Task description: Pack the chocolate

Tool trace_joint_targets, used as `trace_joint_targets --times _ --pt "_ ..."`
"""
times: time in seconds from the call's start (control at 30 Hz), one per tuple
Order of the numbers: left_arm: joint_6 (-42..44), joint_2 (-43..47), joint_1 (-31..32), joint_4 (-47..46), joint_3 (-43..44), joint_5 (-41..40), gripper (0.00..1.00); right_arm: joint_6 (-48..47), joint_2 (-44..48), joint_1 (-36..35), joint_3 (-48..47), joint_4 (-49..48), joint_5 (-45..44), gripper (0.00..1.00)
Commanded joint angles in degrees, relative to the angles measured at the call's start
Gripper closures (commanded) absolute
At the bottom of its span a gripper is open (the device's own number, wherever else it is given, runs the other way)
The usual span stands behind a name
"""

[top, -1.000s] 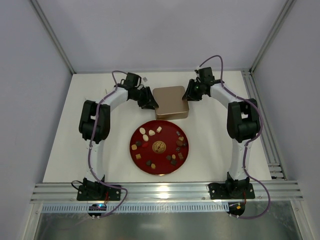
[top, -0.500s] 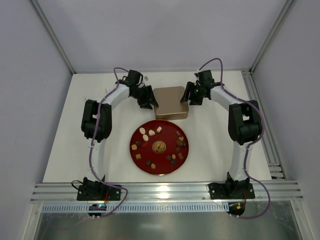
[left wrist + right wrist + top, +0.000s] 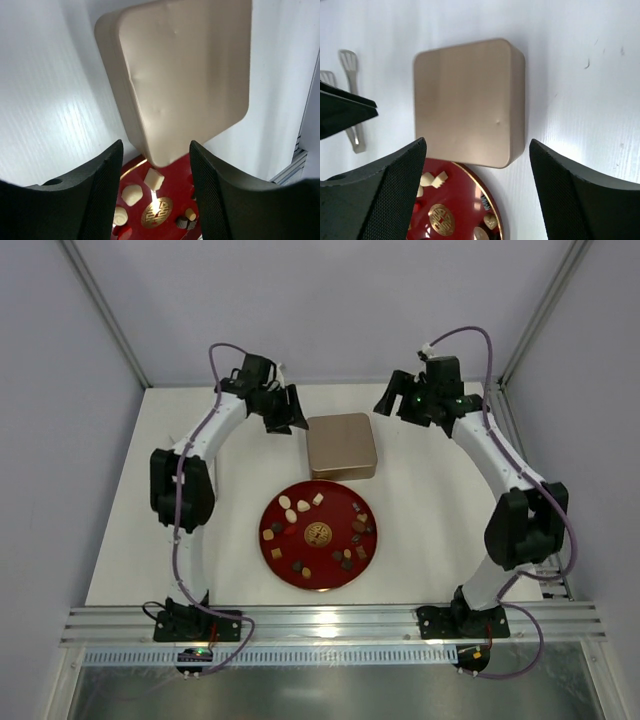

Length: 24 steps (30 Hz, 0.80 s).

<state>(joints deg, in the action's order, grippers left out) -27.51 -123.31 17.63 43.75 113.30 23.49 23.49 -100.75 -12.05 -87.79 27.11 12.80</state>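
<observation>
Left hand [image 3: 292, 422], right hand [image 3: 388, 403]: jaws spread

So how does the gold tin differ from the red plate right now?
The gold tin is square with rounded corners; the red plate is round. The tin is shut, nothing on it; the plate carries the chocolate. Both lie flat on the table, neither held.

My overhead camera sits high behind the arm bases [image 3: 190, 620], looking down over the whole table [image 3: 430, 540]; the two wrist cameras hang close above the gold tin [image 3: 185, 75], looking down on it from left and right; the right one stands further off and catches all of it. All three share the tin and the red plate's [image 3: 330, 510] far edge.
</observation>
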Motion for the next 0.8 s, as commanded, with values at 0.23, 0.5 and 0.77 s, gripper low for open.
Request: trace_joint_targets --times 0.23,0.5,0.77 --pt "1.49 41.01 2.50 -5.07 -31.36 -6.78 0.43 -1.07 38.47 0.19 20.43 -4.70 -6.99 0.09" --pt "3.34 68.43 2.59 -3.94 -47.54 -8.81 0.41 -2.04 61.36 0.19 36.71 -0.75 -13.40 0.04" --pt "2.02 74.97 2.59 -3.05 -52.91 -8.63 0.41 -2.66 66.83 0.19 39.45 1.01 -14.56 0.02"
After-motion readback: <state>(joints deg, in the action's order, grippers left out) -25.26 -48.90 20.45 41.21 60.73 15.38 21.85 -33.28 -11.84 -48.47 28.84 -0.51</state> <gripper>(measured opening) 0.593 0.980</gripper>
